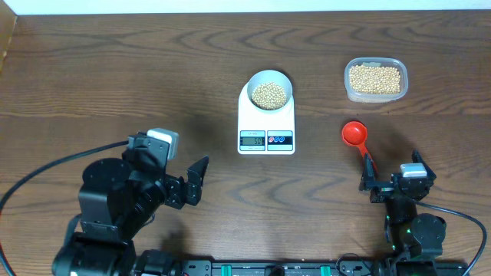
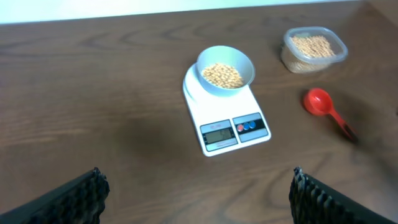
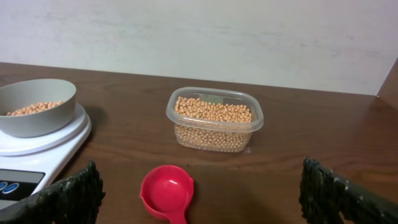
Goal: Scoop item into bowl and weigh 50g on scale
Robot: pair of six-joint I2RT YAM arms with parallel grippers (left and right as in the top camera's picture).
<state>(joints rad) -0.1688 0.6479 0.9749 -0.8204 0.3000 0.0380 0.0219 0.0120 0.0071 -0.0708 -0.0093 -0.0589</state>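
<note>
The white bowl (image 1: pixel 268 77) stands on the far end of the white scale (image 1: pixel 253 123) at the table's middle and holds a heap of beige beans (image 1: pixel 269 95). More beans fill a clear plastic tub (image 1: pixel 375 79) at the back right. An empty red scoop (image 1: pixel 354 134) lies on the table between the tub and my right gripper (image 1: pixel 395 178), which is open just in front of its handle. In the right wrist view the scoop (image 3: pixel 166 193) lies between the fingers (image 3: pixel 68 196). My left gripper (image 1: pixel 188 188) is open at the front left, holding nothing.
The scale's grey display and round buttons (image 2: pixel 235 129) face the front edge. A black cable (image 1: pixel 46 172) loops through the air by the left arm. A pale wall (image 3: pixel 199 37) rises behind the table's far edge.
</note>
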